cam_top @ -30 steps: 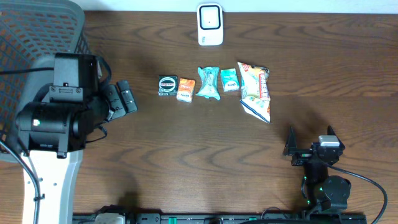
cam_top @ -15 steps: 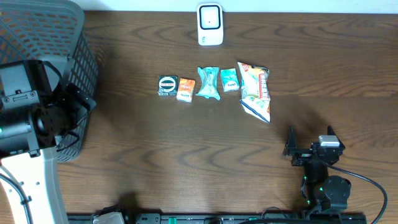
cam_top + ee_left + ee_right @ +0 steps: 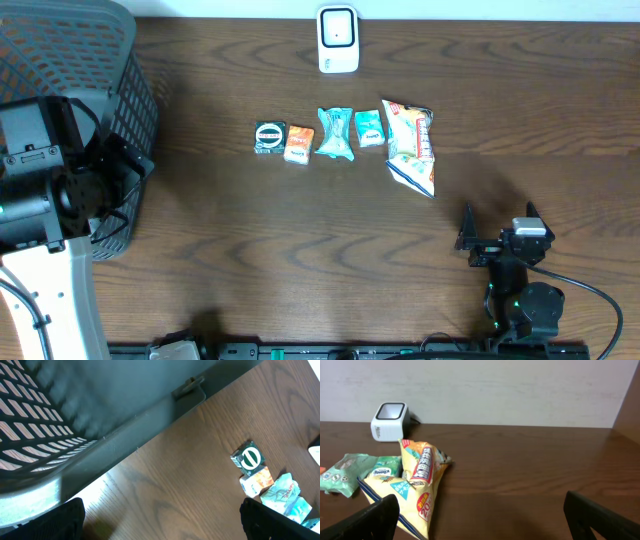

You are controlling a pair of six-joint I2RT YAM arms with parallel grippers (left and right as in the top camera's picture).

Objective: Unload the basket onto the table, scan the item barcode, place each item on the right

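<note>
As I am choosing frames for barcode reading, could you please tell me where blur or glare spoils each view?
Overhead: evenly lit and sharp throughout. Left wrist: the basket wall is close and soft, with pale glare on the table beneath it. Right wrist: the yellow snack bag is crisp, while the dark fingers in the bottom corners are blurred.

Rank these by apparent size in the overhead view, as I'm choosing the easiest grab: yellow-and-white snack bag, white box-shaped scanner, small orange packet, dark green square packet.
1. yellow-and-white snack bag
2. white box-shaped scanner
3. dark green square packet and small orange packet: about alike, unranked
</note>
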